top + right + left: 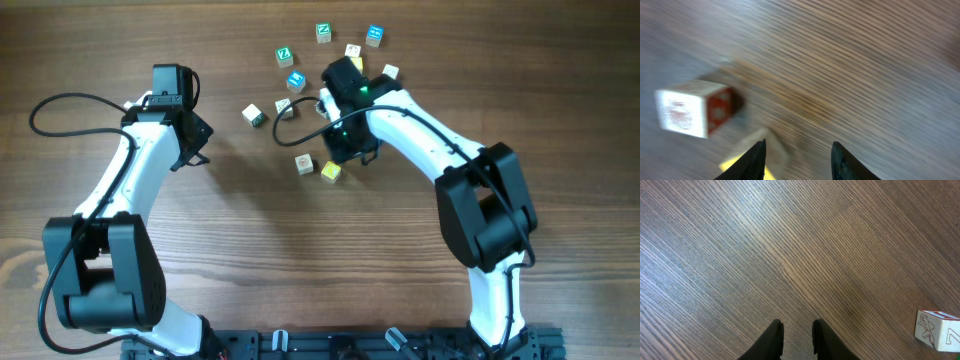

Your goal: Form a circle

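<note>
The small cream wooden letter cube and small yellow letter cube lie just beside the right fingers, toward the worktop's left edge. Those fingers stand apart, empty. The left fingers are slightly apart, empty and farther off.

We see a brown wood-grain tabletop filling every view, its grain running left to right from overhead. In the left wrist view a pale sheen of light lies across the upper left, and the wood darkens toward the right. Overhead, a black rail runs along the bottom edge. The right wrist view shows the wood blurred.
</note>
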